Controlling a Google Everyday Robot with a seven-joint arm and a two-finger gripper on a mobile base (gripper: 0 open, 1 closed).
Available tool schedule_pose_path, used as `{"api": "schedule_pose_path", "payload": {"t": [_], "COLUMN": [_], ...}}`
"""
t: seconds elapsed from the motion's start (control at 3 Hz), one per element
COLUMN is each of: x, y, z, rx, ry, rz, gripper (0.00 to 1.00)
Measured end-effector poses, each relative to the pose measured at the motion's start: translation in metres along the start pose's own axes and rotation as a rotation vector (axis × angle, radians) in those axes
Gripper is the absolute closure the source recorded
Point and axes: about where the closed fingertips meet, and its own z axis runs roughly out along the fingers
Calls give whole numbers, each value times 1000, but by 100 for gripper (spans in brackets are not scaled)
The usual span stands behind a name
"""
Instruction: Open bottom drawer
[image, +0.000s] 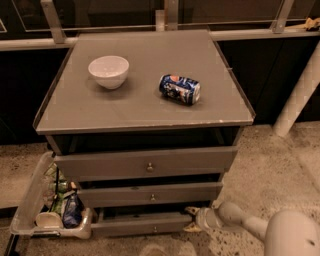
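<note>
Camera view, looking down at a grey cabinet (145, 107) that fills the centre of the frame.

- Top surface: a white bowl (109, 71) stands upright at upper left. A blue drink can (180, 89) lies on its side right of centre, well apart from the bowl.
- Three grey drawer fronts are stacked below the top, each narrower than the one above. The top drawer (125, 165) is the tallest and widest, with a small round knob (149, 167) at its middle. The middle drawer (120, 195) sits under it.
- The bottom drawer (132, 224) is a thin strip low in the frame, just left of centre, and its tiny knob is barely visible. A dark gap shows above it.
- The gripper (189, 220) is at lower centre-right, right at the right-hand end of the bottom drawer front. The claw is open, not clamped on that end but loose beside it.
- The pale arm (240, 220) runs from the gripper toward the lower right corner, ending at a rounded white housing (292, 235).
- Lower left: a clear plastic bin (26, 207) sits on the floor against the cabinet, holding bottles (71, 212) and other containers.
- Right edge: a white pole (300, 92) leans across the frame.
- A pale rail (30, 44) crosses behind the cabinet along the top.
- The floor (280, 160) is speckled and light.
</note>
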Motion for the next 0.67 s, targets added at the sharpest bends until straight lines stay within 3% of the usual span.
{"api": "schedule_pose_path", "payload": {"t": [0.33,0.67], "x": [-1,5], "y": [0,8], "z": [-2,3], "rx": [0,-20], "ry": [0,7], "rz": [0,21], "gripper": [14,37]}}
